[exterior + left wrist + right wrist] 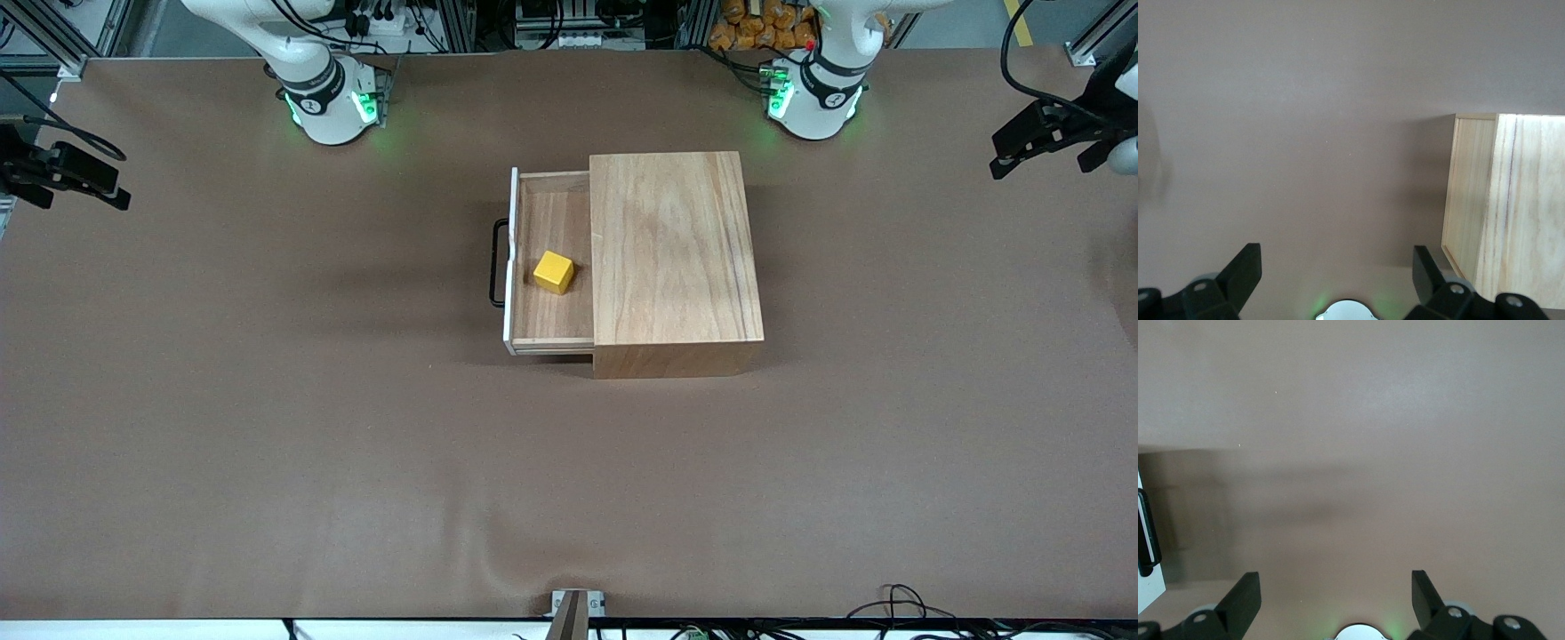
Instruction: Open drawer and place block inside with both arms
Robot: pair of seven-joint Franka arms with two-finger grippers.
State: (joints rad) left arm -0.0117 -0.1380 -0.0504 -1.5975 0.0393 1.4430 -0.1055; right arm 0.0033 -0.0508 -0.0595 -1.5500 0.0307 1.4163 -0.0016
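The drawer point(510, 258) is pulled out of the wooden box point(671, 249) toward the right arm's end of the table, its black loop handle point(495, 264) outermost. The yellow block point(554, 272) lies in the drawer tray, close to the box's opening. My left gripper point(1038, 169) is open and empty, raised over the left arm's end of the table; its wrist view point(1337, 257) shows bare table and the box's side point(1511, 207). My right gripper point(80, 200) is open and empty, raised over the right arm's end; its wrist view point(1336, 583) shows the drawer's handle point(1146, 533).
The brown table point(356, 444) stretches wide around the box. The two green-lit arm bases point(333, 102) point(813, 98) stand along the edge farthest from the front camera. A small mount point(576, 609) sits at the nearest edge.
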